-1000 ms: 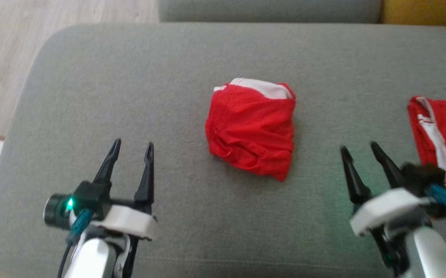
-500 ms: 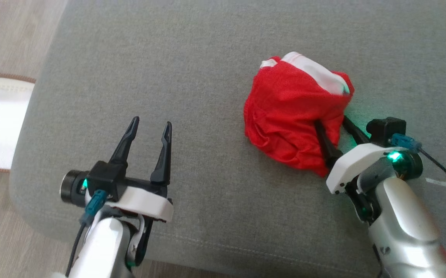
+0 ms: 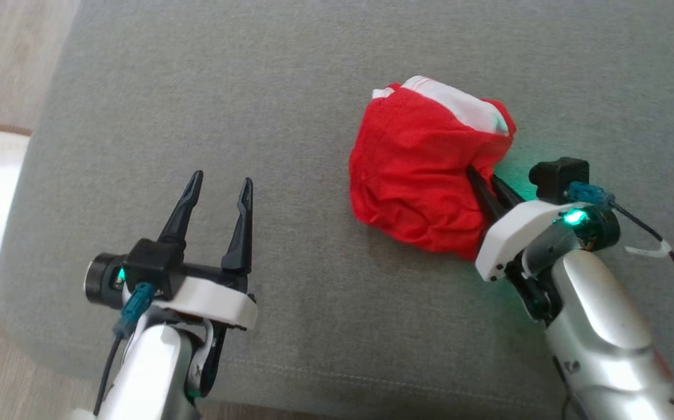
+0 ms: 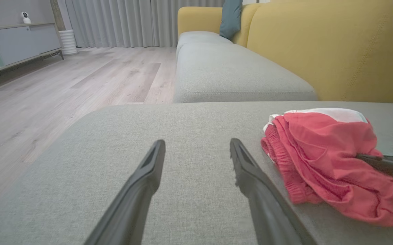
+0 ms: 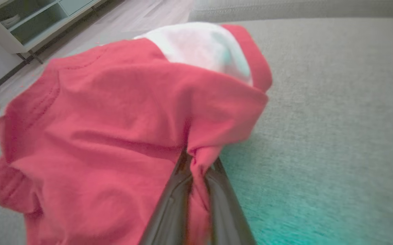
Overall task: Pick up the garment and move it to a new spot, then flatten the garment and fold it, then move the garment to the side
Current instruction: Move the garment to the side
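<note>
— Any writing to read here?
— None that I can make out.
— Nothing on the red garment (image 3: 424, 175)?
— No print or logo legible on the cloth.
— And the white tag (image 3: 647, 251) on the cable (image 3: 634, 219)?
— Too small to tell whether anything is printed on it.
— The dark mark (image 3: 573, 366) on the right forearm (image 3: 605, 350)?
— Small and blurred; I can't read it.

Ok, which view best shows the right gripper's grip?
Right wrist view: right gripper close up, shut on a fold of the red garment. Head view shows it from above, fingertips hidden; left wrist view catches one finger.
</note>
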Available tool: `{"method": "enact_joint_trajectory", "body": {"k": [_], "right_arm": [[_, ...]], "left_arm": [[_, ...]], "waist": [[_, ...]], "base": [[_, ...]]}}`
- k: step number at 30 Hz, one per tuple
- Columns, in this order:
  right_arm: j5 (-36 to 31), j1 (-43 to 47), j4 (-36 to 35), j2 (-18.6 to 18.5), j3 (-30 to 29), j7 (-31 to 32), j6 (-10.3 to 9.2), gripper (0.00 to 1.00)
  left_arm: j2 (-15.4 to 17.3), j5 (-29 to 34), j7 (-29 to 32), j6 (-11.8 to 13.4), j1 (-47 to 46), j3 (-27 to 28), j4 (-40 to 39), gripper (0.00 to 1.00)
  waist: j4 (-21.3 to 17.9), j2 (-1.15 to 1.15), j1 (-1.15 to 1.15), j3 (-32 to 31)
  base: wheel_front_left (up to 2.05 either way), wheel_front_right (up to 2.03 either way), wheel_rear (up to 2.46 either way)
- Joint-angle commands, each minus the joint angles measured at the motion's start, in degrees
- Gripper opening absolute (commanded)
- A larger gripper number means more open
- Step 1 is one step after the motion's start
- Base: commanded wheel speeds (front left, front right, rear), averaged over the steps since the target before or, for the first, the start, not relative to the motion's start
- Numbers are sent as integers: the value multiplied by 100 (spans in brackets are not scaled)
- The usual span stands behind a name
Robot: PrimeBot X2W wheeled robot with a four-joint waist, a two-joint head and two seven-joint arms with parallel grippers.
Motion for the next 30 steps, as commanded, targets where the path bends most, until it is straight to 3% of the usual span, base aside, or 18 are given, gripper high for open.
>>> {"method": "enact_joint_trajectory", "body": {"k": [1, 16, 21, 30], "right_arm": [[-51, 87, -350, -109, 169, -7, 21, 0], [-98, 1554, -2430, -1383, 161, 943, 21, 0], [-108, 1448, -2509, -1674, 154, 960, 21, 0], [-396, 729, -1969, -2340, -249, 814, 21, 0]], "left_arm": [[74, 70, -69, 1, -188, 216, -232, 100], [240, 144, -70, -6, 22, 243, -437, 100], [275, 164, -52, -45, -73, 176, -484, 100], [234, 213, -30, -144, -427, -22, -598, 100]], "waist": [[-154, 0, 0, -54], [-1668, 0, 0, -263], [-1933, 0, 0, -107], [-2041, 0, 0, 228]], "base": [[0, 0, 0], [0, 0, 0], [0, 0, 0], [0, 0, 0]]}}
